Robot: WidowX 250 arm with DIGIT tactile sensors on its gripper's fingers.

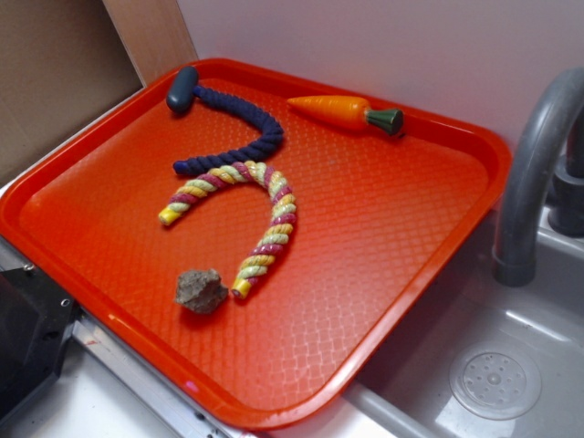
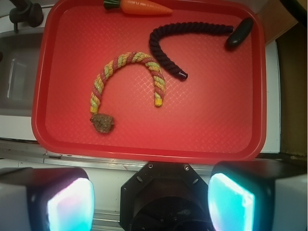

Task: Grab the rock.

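Claw (image 2: 151, 204) wide open, high above the tray's near edge; nothing held.
Rock (image 2: 102, 123) touches the striped rope's (image 2: 129, 60) yellow end on the red tray (image 2: 216, 125); I risk pinching rope too, or the lumpy stone rolling.

Both views are unevenly and rather dimly lit, soft glare is caught on the red tray (image 1: 109, 219), and the close-up fingers (image 2: 70, 204) are blurred.
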